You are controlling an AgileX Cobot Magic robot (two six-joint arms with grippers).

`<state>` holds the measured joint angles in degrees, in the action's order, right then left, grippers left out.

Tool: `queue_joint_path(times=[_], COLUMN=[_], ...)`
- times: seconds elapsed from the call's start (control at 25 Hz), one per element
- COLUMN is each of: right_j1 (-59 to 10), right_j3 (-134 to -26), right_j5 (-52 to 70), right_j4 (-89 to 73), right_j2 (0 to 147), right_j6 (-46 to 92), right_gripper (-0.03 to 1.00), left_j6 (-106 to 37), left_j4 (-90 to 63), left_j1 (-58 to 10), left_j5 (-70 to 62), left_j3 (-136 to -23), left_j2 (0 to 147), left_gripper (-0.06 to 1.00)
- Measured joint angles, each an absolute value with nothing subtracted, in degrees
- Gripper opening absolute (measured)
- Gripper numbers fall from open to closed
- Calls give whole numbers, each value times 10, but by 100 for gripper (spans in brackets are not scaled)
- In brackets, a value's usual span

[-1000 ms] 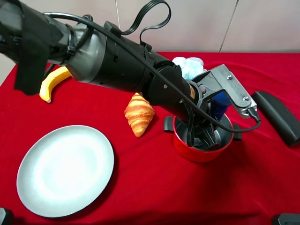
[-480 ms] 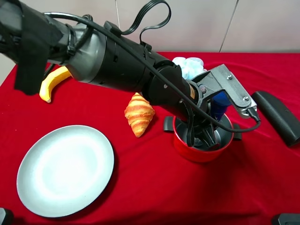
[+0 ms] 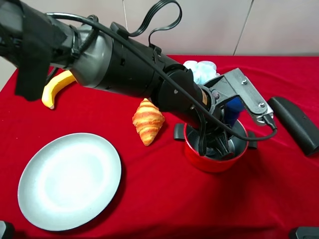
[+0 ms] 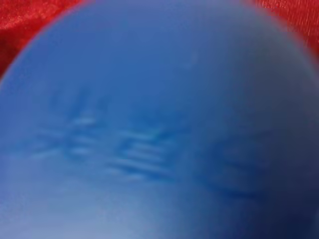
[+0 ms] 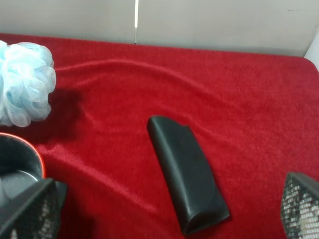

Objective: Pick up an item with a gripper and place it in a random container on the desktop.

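The desktop (image 3: 149, 209) wears a bright red cloth. The spray can (image 3: 233, 111) shows a dark blue cap, and this cap fills the left wrist view with plain blue. The pot (image 3: 212, 163) is red outside and dark grey inside, with black handles. The plate (image 3: 70, 180) is pale grey-blue, the banana (image 3: 55, 89) is yellow, and the croissant (image 3: 148, 121) is golden orange with browner stripes. The bath sponge (image 5: 22, 82) is white and light blue. The case (image 5: 187, 174) is plain black. The right gripper (image 5: 167, 211) has pads (image 5: 32, 211) with a fine grey and black grid.
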<state>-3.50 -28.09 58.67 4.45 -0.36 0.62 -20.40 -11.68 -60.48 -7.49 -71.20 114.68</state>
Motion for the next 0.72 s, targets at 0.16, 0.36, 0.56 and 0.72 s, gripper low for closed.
queue_joint_path(times=[0.16,0.36,0.56,0.72], right_j1=[-35,-35,-35,-35], right_j3=[-281,-281,-281,-281], right_j5=[587,587,587,587], right_j4=[44,44,44,44], right_j2=[-4,-4,-4,-4], right_j6=[6,6,6,6], right_gripper=[69,69,69,69], left_j6=[-204,-204,-204,-203], left_j4=[-117,-117,-117,-117], left_j1=[-605,-605,-605,-605], left_j5=[-66,-48,-41,-42], left_j3=[-712,-712,-712,-712], left_j2=[1147,1145,1127,1106], left_gripper=[83,97,99,99])
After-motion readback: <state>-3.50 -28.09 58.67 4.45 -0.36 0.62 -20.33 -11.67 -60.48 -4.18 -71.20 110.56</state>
